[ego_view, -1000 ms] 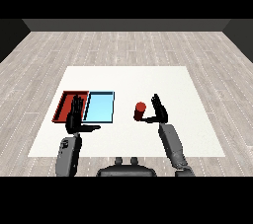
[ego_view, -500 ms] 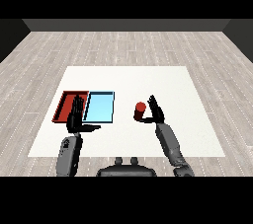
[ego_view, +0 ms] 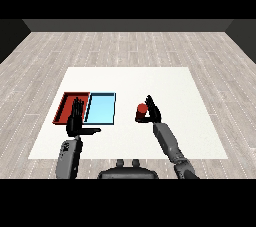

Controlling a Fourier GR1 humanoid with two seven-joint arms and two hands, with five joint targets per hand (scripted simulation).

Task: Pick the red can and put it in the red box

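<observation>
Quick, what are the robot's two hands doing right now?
Left hand: open, fingers straight, holding nothing.
Right hand: beside the red can; whether it grips the can cannot be told.

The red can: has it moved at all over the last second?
No. The red can, beside the right hand, has stayed in the same spot.

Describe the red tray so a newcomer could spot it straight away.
On the white table, look at the left side, where two trays lie side by side. The red tray is the outer, leftmost one, partly behind the left hand; its neighbour, the blue tray, is light blue.
</observation>
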